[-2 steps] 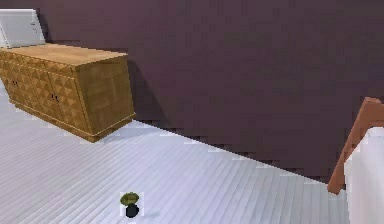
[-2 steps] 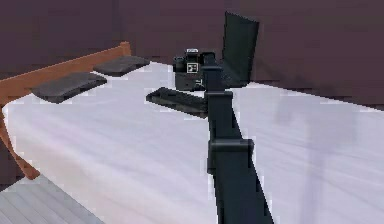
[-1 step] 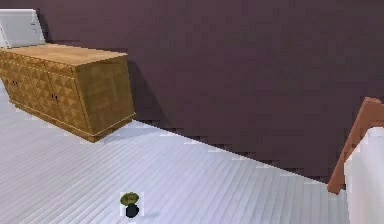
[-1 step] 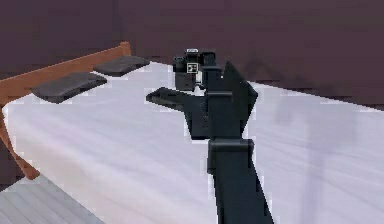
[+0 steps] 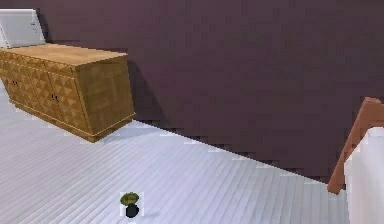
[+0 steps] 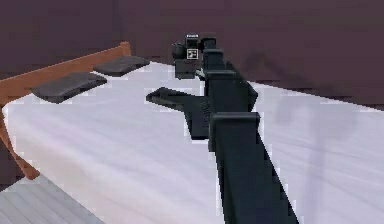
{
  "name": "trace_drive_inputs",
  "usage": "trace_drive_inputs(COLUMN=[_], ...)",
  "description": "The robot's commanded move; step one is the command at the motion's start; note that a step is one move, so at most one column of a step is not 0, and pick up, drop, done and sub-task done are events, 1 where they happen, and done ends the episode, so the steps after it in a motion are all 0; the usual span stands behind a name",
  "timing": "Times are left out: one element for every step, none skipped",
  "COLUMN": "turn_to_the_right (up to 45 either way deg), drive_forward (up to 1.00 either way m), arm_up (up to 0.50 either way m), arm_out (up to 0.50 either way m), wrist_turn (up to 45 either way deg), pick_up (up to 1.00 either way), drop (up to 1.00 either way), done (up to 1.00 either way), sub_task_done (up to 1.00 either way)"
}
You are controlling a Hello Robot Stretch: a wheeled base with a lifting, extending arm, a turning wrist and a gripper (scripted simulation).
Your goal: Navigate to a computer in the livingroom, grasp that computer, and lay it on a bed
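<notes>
Where the gripper (image 6: 184, 56) hangs, a flat dark thing (image 6: 172, 99) lies near it on the bed (image 6: 90, 140). I can't tell if the gripper holds anything.

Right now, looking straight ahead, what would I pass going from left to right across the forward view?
wooden dresser → small potted plant on the floor → corner of the bed

— Where's my forward view pointing?
— Ahead and down, over floor (image 5: 200, 170) to the wall (image 5: 250, 70); bed (image 5: 368, 175) at its right edge.
— And arm side?
— I'm close, looking out across that same bed.
</notes>
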Motion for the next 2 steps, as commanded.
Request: trace_drive_inputs(turn_to_the_right=[0.0,0.0], drive_forward=[0.0,0.0], arm_up=[0.0,0.0], arm_out=[-0.08,0.0], wrist_turn=[0.0,0.0], pick_up=[0.0,0.0], drop=[0.0,0.0], done=[0.0,1.0], sub_task_done=[0.0,0.0])
